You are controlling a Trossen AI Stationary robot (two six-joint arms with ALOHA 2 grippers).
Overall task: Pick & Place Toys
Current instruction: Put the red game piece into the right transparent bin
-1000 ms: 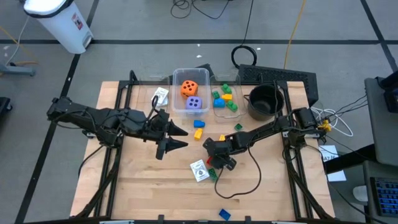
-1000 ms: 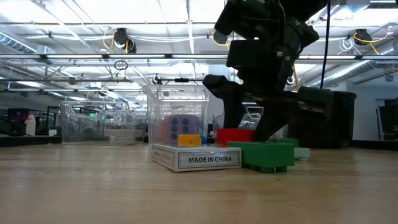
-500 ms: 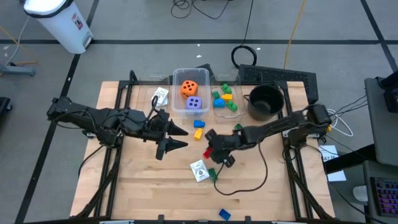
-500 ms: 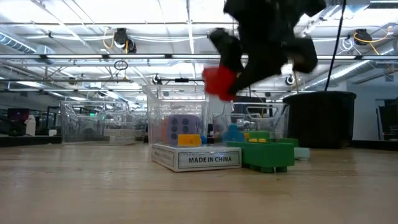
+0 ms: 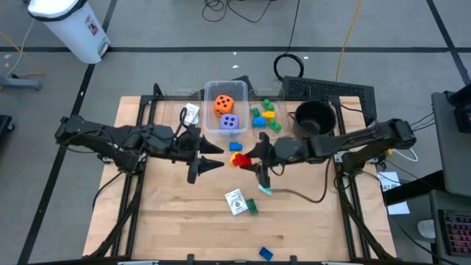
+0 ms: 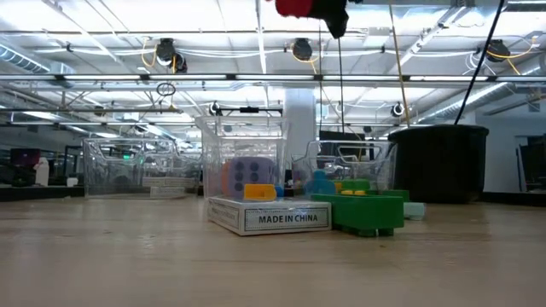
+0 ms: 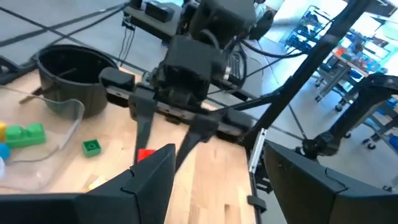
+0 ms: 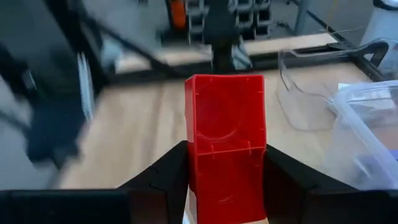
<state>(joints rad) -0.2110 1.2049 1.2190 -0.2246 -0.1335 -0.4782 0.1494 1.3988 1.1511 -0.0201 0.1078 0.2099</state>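
- Right gripper pinches a red brick between its two fingers; the wrist view shows the brick's hollow underside facing the camera, clamped on both sides.
- Brick is held well above the table; the low view shows it at the very top edge, clear of everything on the surface.
- From above, the held brick sits just beside the yellow brick and blue brick lying in front of the clear bins.
- Left gripper hovers over mid-table, fingers spread, holding nothing, its tips near the right gripper.
- Middle clear bin holds an orange die and a purple die.
- Neighbouring clear bin holds green, yellow and blue bricks.
- Card box lies flat on the table, touching a green brick on its side.
- Black pot stands near the table's far right corner.
- One blue brick lies at the near edge, well apart from the rest.
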